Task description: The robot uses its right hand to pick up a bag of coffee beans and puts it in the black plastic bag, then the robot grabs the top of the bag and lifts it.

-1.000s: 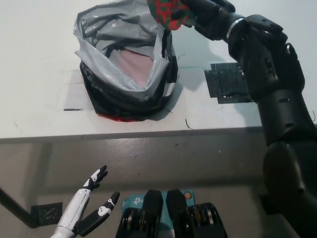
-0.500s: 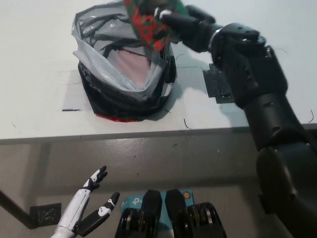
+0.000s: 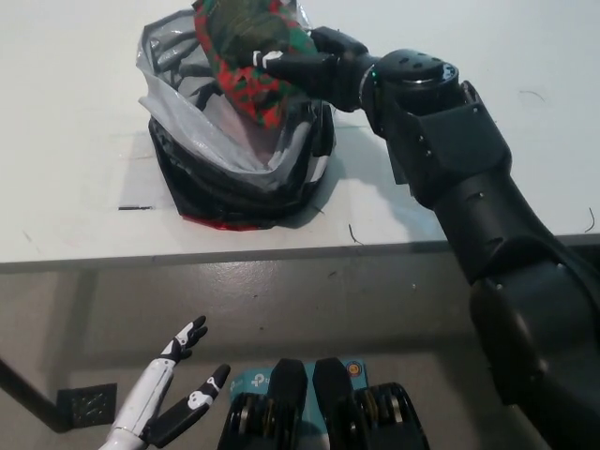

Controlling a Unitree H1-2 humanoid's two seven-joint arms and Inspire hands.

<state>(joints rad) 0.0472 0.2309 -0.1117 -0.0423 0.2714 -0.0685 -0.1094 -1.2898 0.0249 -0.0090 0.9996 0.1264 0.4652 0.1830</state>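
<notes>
Over the black plastic bag (image 3: pixel 234 178) — right hand (image 3: pixel 314 66) fingers (image 3: pixel 281 62) clamp the coffee bag (image 3: pixel 248 56).

Coffee bag (image 3: pixel 246 58) over black bag (image 3: pixel 234 178)

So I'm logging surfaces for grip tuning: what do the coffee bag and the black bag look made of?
Coffee bag: soft pouch with a matte red-and-green print, creasing under the right hand; paper or film, unclear. Black plastic bag: thin glossy film, crinkled, with sheen on its grey lining.
</notes>
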